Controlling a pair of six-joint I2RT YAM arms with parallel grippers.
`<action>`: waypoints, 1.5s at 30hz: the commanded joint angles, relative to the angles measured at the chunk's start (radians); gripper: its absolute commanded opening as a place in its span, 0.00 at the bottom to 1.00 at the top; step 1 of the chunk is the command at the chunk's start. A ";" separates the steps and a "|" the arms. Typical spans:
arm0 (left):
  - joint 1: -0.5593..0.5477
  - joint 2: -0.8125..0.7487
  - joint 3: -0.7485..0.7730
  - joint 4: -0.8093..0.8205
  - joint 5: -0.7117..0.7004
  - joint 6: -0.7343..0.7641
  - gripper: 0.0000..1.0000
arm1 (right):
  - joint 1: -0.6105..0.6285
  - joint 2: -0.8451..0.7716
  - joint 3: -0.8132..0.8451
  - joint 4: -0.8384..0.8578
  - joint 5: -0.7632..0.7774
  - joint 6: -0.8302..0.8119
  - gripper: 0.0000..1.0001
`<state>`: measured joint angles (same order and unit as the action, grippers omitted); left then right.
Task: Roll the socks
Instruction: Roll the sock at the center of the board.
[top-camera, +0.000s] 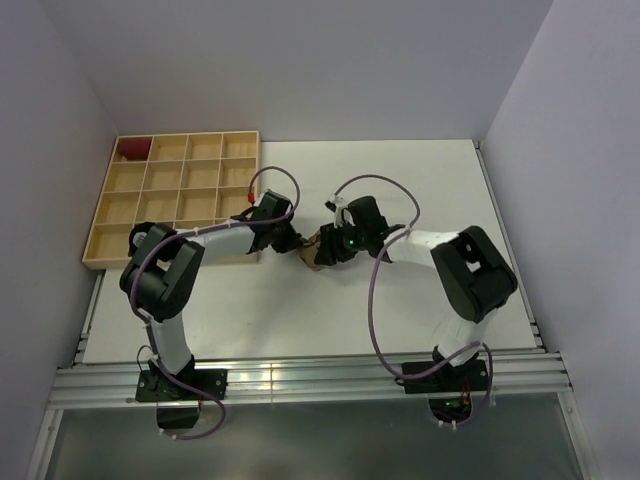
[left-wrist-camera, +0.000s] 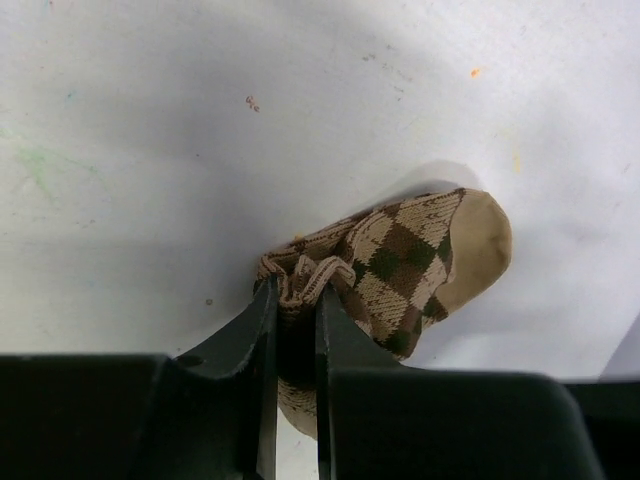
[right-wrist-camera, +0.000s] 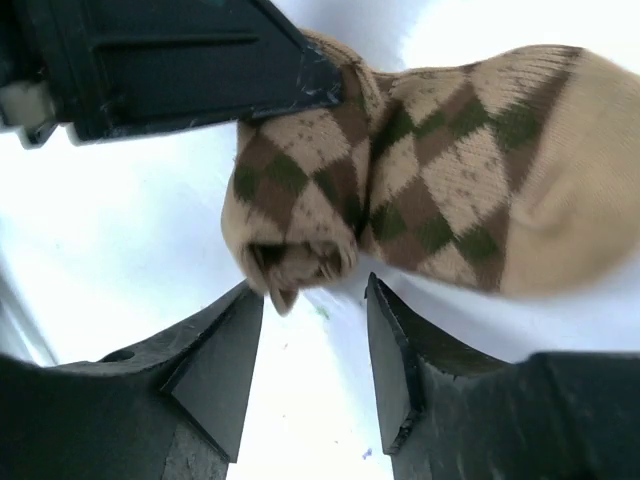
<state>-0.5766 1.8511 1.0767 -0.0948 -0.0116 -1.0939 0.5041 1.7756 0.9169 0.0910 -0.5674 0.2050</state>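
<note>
Enclosing stained table (top-camera: 420, 300), socks (top-camera: 322, 250): pale walls (top-camera: 300, 60)

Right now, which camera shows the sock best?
Left wrist: the sock lies nearly whole, toe clear, left jaws shut on its bunched edge. Right wrist shows it close but cropped; the top view shows only a small scrap.

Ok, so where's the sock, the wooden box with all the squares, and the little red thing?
sock (left-wrist-camera: 400, 262): left wrist view, on its diamond-patterned middle.
wooden box (top-camera: 160, 178): top external view, on a bare compartment.
red thing (top-camera: 133, 148): top external view, on its middle, in the box's far left corner compartment.
</note>
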 joint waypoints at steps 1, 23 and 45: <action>-0.008 0.045 0.031 -0.275 -0.040 0.110 0.00 | 0.060 -0.146 -0.062 0.071 0.314 -0.053 0.53; -0.011 0.080 0.154 -0.425 -0.016 0.172 0.00 | 0.588 -0.059 -0.064 0.311 1.097 -0.492 0.68; -0.022 0.034 0.146 -0.361 -0.056 0.218 0.07 | 0.449 0.036 -0.010 0.029 0.906 -0.294 0.01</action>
<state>-0.5858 1.8950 1.2423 -0.3740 -0.0299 -0.9394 1.0252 1.8214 0.9020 0.2504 0.4522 -0.1963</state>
